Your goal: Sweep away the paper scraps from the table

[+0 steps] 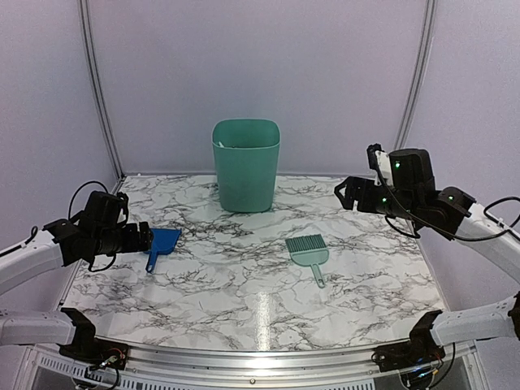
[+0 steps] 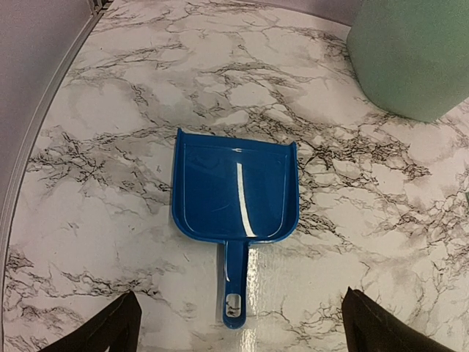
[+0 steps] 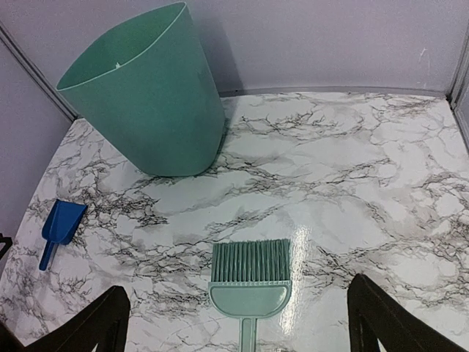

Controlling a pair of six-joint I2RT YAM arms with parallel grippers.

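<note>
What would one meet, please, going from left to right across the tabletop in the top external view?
Blue dustpan → green bin → green hand brush.

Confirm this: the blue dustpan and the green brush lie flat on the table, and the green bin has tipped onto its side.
Wrong on the bin: it stands upright at the back of the table, mouth up, as the top external view shows. The dustpan and brush do lie flat on the table.
</note>
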